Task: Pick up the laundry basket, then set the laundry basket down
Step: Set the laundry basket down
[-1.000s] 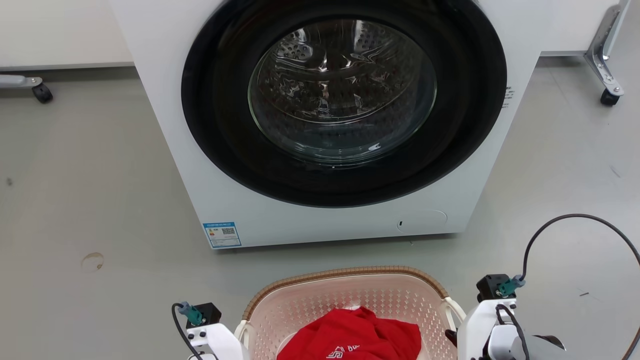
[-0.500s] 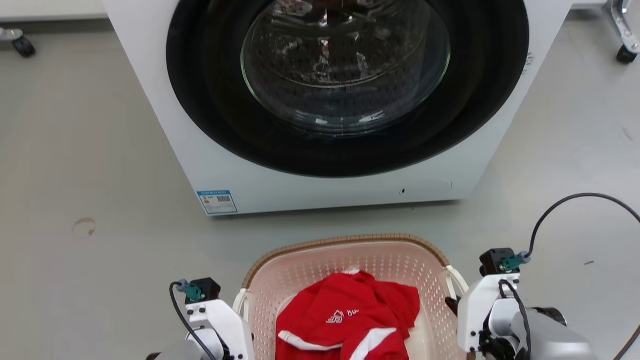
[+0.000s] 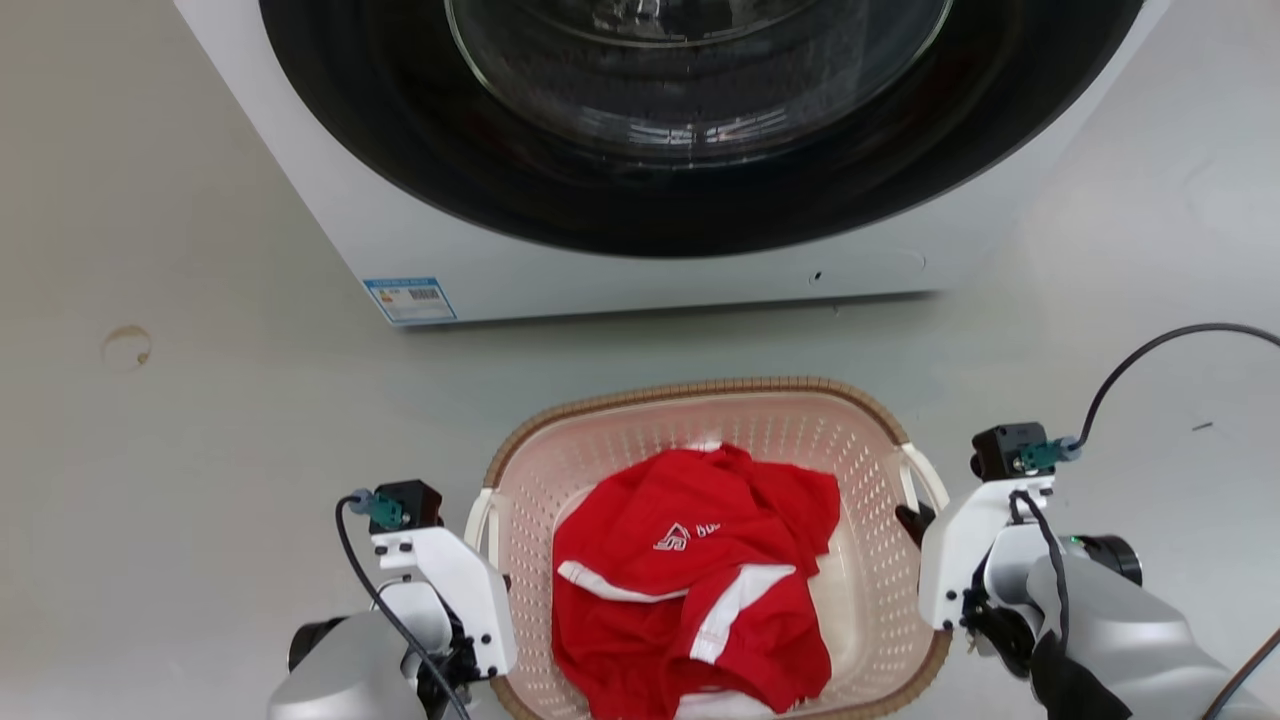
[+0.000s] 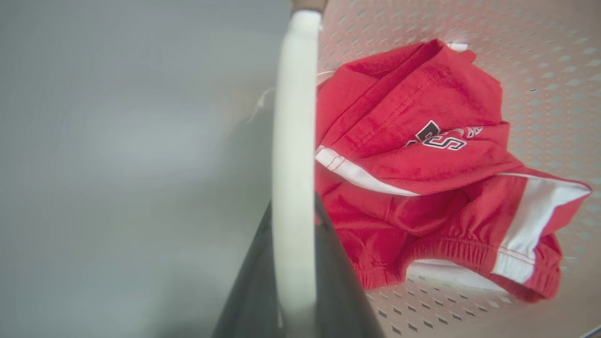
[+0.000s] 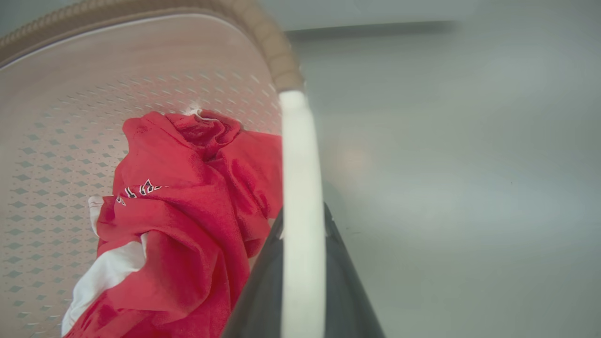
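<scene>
Left end effector (image 4: pixel 293 225) and right end effector (image 5: pixel 303 220) each pinch a white side handle (image 4: pixel 293 117) of the laundry basket (image 3: pixel 700 388) between them. I'd move both level and together so neither handle slips.

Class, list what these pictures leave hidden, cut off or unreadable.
- Top of the washing machine: cut off by the head view's upper edge.
- Text on its sticker: too small, head view.
- Underside of the laundry basket: hidden by its own body and the red garment.
</scene>
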